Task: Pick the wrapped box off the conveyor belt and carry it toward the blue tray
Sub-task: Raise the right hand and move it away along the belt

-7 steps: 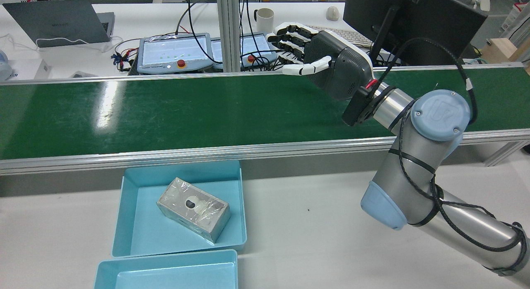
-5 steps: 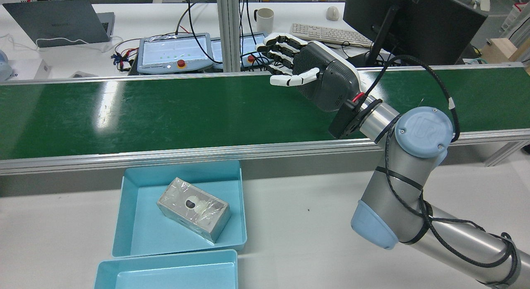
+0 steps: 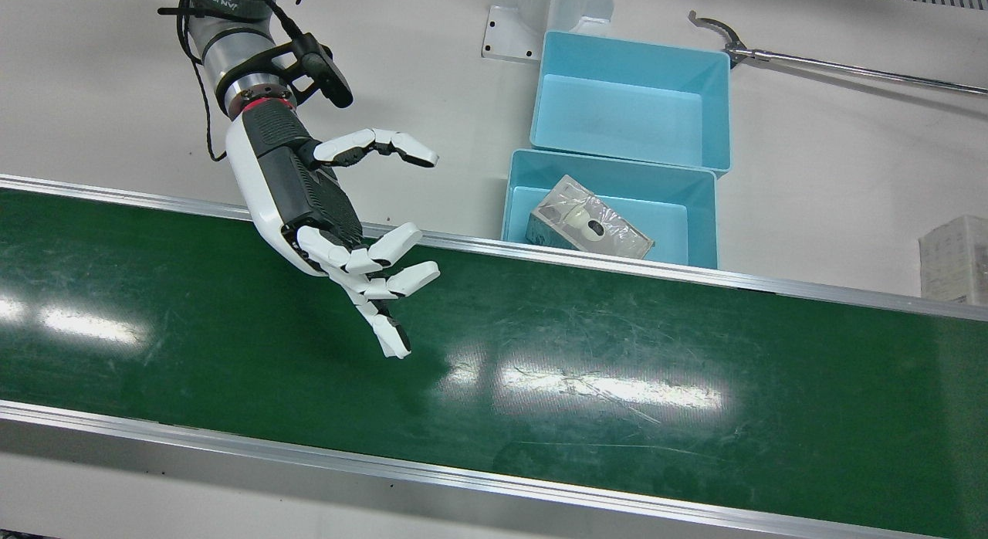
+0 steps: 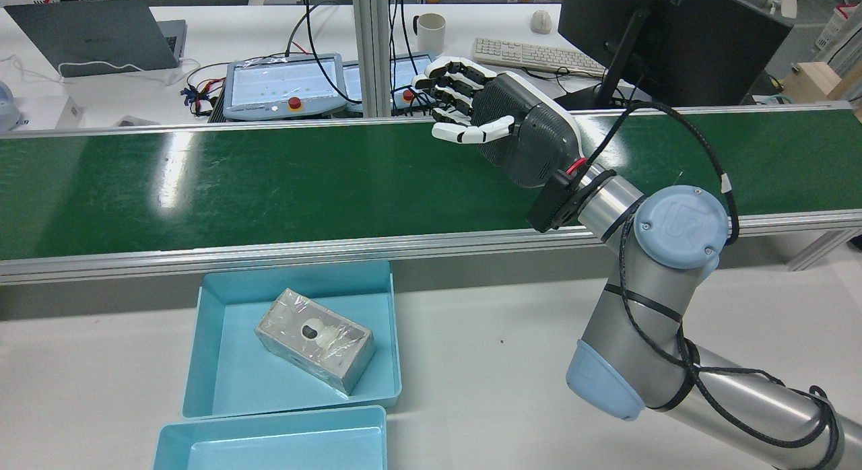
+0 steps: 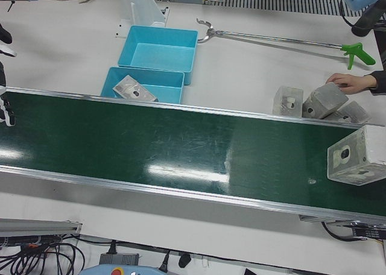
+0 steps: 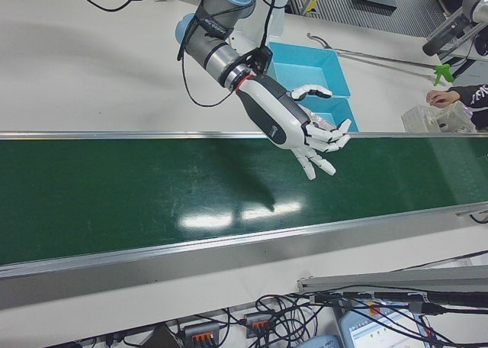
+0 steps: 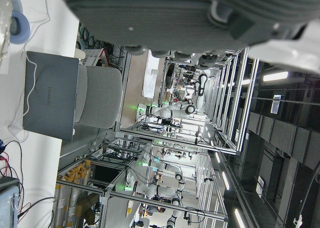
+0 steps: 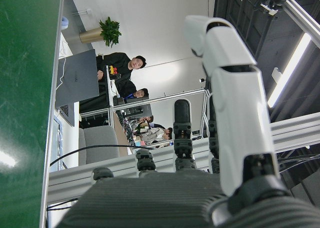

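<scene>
Green belt (image 3: 617,369) spans the station edge to edge, bare beneath my right hand (image 3: 324,215). That hand hovers above the belt at 9 o'clock in the front view, fingers (image 3: 386,253) spread and lightly curled, holding nothing. My left hand shows only as a dark edge in its own camera; I cannot tell its state.

Status, as judged: one box (image 3: 588,226) already lies in the near blue tray (image 3: 695,215) at 1 o'clock, tilted against the floor. A second tray (image 3: 714,99) behind it holds nothing. The next box (image 5: 356,156) sits on the belt at 3 o'clock in the left-front view, well apart from my hand. The pick is not yet begun; approach, grasp and carry remain.

Box appearance: grey, oblong, sealed in clear wrinkled film that glints; one face carries a round window with a dark spot. The film will likely be slippery, so a broad grasp is advisable.

Spare boxes (image 5: 313,101) rest beyond the belt, a person's hand (image 5: 345,81) on them.
</scene>
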Controlling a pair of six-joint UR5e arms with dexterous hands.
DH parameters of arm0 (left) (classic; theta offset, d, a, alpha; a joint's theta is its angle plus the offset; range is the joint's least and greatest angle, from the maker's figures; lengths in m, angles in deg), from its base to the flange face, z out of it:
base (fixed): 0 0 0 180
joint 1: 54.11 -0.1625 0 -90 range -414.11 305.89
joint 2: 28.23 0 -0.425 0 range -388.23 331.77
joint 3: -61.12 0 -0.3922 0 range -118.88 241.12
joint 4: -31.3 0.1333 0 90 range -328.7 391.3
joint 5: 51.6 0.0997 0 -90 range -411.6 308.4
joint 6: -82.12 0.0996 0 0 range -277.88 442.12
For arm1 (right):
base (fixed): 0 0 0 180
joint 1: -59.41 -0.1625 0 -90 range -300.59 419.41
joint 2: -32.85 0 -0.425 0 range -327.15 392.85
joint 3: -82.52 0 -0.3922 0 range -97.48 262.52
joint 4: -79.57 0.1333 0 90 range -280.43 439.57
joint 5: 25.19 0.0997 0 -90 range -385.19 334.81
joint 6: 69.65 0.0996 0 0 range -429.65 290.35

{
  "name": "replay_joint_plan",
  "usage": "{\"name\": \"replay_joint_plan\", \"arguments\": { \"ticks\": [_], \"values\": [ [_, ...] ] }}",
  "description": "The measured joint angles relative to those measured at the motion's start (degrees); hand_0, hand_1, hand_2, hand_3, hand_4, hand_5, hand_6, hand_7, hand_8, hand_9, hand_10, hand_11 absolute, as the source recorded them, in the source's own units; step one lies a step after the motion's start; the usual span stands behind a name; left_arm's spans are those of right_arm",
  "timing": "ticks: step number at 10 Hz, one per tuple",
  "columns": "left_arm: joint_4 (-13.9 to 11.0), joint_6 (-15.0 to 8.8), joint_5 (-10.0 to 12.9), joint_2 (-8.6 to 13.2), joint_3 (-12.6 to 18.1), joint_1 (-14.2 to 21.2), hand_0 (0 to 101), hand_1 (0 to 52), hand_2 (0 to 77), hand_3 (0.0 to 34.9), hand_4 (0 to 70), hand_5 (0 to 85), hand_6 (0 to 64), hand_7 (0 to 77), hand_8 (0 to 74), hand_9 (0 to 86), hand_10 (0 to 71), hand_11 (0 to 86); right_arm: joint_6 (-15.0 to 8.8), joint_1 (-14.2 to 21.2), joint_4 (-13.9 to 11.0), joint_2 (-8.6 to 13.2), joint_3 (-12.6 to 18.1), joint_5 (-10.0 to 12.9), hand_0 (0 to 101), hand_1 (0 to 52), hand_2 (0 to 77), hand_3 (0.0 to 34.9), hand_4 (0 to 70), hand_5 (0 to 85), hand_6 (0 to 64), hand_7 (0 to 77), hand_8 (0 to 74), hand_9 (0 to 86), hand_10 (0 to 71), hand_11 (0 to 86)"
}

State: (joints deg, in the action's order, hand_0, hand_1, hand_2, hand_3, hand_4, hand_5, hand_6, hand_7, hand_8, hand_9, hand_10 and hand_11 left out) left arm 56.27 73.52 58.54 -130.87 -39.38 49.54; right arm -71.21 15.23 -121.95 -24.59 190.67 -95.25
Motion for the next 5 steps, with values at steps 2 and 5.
{"name": "replay_joint_plan", "arguments": {
  "ticks": [2,5],
  "values": [
    [0.0,0.0,0.0,0.0,0.0,0.0,0,0.0,0.5,0.0,0.0,1.1,0.0,0.0,0.0,0.0,0.0,0.0,-0.84,-1.32,-0.9,0.08,0.14,-0.96,53,22.4,27.8,20.5,22.9,37.1,9.8,32.7,2.2,9.3,0.0,1.6],
    [0.0,0.0,0.0,0.0,0.0,0.0,0,0.0,0.5,0.0,0.0,1.1,0.0,0.0,0.0,0.0,0.0,0.0,-1.28,-5.89,-2.62,0.2,-0.17,-5.79,56,23.5,25.1,20.8,24.0,36.0,9.8,32.7,2.2,9.3,0.0,1.6]
  ]
}}
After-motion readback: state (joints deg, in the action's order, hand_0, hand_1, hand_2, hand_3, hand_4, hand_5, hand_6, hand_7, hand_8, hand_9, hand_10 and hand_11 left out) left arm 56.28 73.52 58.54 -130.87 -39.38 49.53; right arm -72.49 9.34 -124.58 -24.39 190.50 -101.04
